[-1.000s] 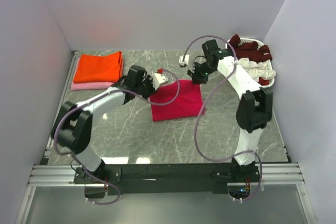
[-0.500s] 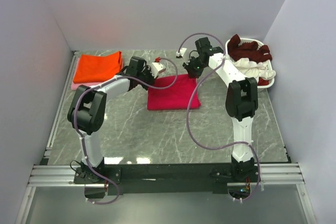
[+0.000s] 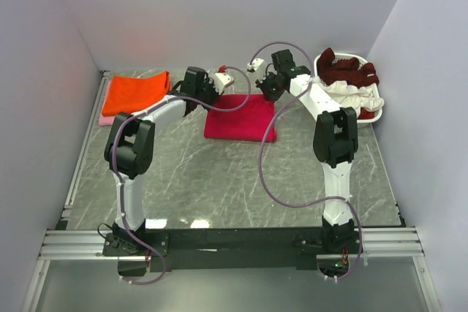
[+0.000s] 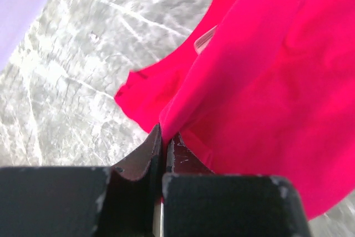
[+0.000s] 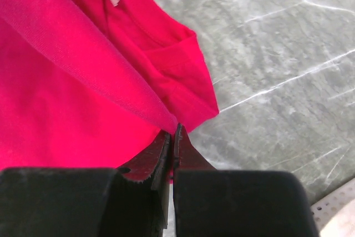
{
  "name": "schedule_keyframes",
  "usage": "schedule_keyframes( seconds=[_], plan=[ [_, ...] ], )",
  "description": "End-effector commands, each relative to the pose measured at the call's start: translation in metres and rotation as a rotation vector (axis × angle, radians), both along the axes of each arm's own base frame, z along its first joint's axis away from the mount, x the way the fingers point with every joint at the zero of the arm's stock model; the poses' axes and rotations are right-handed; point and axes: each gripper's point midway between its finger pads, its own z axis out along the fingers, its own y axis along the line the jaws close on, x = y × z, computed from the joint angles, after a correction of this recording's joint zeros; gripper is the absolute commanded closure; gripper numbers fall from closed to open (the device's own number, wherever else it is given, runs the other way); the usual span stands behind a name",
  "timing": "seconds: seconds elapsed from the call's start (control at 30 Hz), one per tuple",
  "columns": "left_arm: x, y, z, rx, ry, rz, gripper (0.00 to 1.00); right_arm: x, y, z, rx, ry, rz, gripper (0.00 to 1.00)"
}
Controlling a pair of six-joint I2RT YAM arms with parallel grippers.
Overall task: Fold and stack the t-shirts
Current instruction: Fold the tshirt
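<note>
Crimson-pink shirt point(image 3: 241, 118) shifted farther back, corners pinched in left hand point(image 4: 165, 135), right hand point(image 5: 173, 135).

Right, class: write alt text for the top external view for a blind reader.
The left gripper and right gripper each pinch a far corner of a crimson-pink t-shirt lying on the marble table. An orange t-shirt lies folded on a pale pink t-shirt at far left; a white laundry basket at far right holds a maroon t-shirt and a white t-shirt.
</note>
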Motion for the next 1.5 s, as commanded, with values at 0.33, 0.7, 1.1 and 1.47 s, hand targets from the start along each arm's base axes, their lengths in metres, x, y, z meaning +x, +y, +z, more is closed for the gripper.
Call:
schedule_keyframes(
  seconds=[0.33,0.7,1.1,1.47],
  plan=[
    [0.101,0.027,0.092,-0.309,-0.111,0.561,0.11,0.102,-0.06,0.04,0.018,-0.355,-0.75,0.49],
    [-0.02,0.007,0.096,-0.435,0.231,0.37,0.01,-0.025,-0.005,0.025,0.447,0.278,-0.323,0.19],
    [-0.078,-0.046,0.019,-0.594,0.652,0.185,0.57,-0.107,0.04,0.018,0.551,0.543,-0.032,0.87],
    [-0.072,-0.04,-0.07,-0.496,0.813,0.336,0.71,-0.148,0.054,-0.034,0.534,0.842,-0.041,0.94]
  ],
)
